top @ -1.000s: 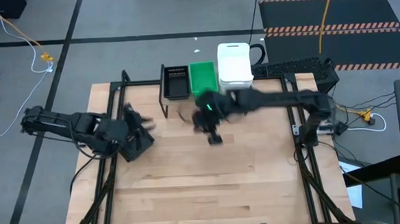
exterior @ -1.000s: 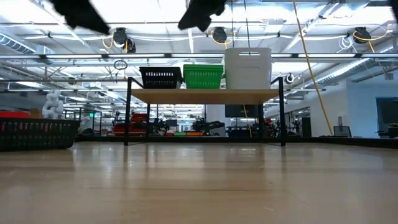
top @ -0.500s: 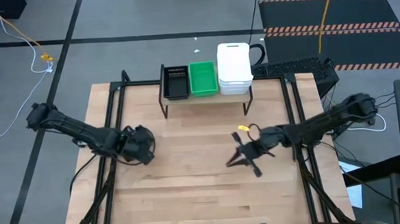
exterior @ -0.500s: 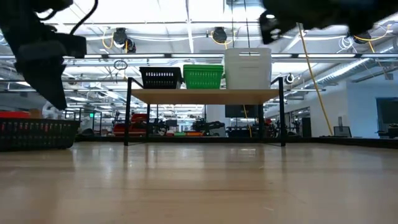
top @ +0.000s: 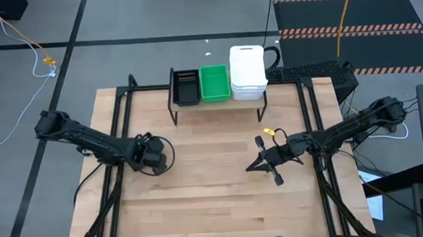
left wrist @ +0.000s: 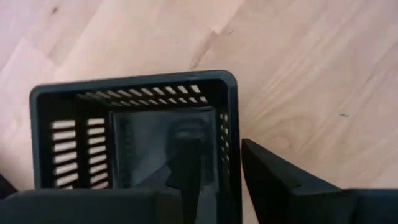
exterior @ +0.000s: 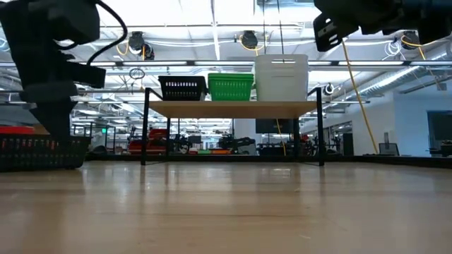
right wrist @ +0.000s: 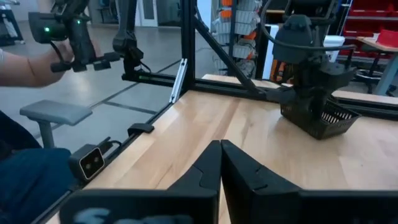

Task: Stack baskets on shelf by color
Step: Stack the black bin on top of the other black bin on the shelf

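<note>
R gripper is pulling back toward table's right edge, fingers pressed together, empty. L gripper is dropping over black basket near left edge, one finger inside, one outside, not yet clamping. Shelf at back edge is carrying black, green, white stacks; last black is getting picked up.
</note>
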`<state>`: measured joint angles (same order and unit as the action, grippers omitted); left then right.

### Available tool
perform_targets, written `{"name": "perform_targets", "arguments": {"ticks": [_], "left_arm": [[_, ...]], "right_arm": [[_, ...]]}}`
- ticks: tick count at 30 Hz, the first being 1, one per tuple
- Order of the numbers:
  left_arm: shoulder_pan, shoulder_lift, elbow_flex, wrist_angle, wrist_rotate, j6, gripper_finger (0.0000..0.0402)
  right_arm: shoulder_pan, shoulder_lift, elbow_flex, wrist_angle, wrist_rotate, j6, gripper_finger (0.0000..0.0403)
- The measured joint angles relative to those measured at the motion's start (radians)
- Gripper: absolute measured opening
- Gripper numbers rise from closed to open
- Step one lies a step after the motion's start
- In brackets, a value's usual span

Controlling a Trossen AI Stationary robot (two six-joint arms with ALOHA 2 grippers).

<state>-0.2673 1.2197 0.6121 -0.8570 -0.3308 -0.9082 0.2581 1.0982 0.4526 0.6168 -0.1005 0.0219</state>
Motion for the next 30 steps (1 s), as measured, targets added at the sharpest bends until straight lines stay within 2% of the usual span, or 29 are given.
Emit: {"name": "perform_targets", "arguments": {"ticks": [4, 6, 8, 12, 17, 20, 23, 25, 27, 30], "left_arm": [[0.015, 0.026, 0.000, 0.066, 0.078, 0.128, 0.0066], [0.015, 0.026, 0.000, 0.145, 0.149, 0.211, 0.0028], [0.001, 0.026, 0.000, 0.245, 0.215, 0.282, 0.0011], [-0.051, 0.021, 0.033, 0.367, 0.299, 0.301, 0.0029], [-0.113, 0.021, 0.075, 0.363, 0.324, 0.287, 0.0069], [-0.147, 0.021, 0.082, 0.382, 0.306, 0.324, 0.0089], [-0.175, 0.021, 0.084, 0.411, 0.304, 0.341, 0.0105], [-0.176, 0.009, 0.084, 0.395, 0.304, 0.319, 0.0111], [-0.165, -0.008, 0.089, 0.357, 0.297, 0.273, 0.0112], [-0.153, -0.029, 0.116, 0.216, 0.264, 0.128, 0.0108]], "right_arm": [[0.000, 0.001, 0.000, -0.004, 0.001, -0.003, 0.0004], [-0.001, 0.001, 0.000, -0.004, 0.003, -0.005, 0.0004], [-0.001, 0.001, 0.000, -0.001, 0.003, -0.006, 0.0004], [-0.001, 0.001, 0.000, -0.013, 0.003, -0.007, 0.0004], [-0.001, 0.003, 0.000, -0.031, 0.001, -0.010, 0.0004], [-0.001, 0.041, 0.001, -0.021, -0.001, -0.098, 0.0004], [-0.012, 0.143, 0.006, 0.087, 0.032, -0.264, 0.0004], [-0.039, 0.234, 0.049, 0.119, 0.148, -0.334, 0.0005], [-0.079, 0.317, 0.136, 0.054, 0.210, -0.391, 0.0008], [-0.135, 0.443, 0.328, -0.134, 0.160, -0.461, 0.0023]]}}
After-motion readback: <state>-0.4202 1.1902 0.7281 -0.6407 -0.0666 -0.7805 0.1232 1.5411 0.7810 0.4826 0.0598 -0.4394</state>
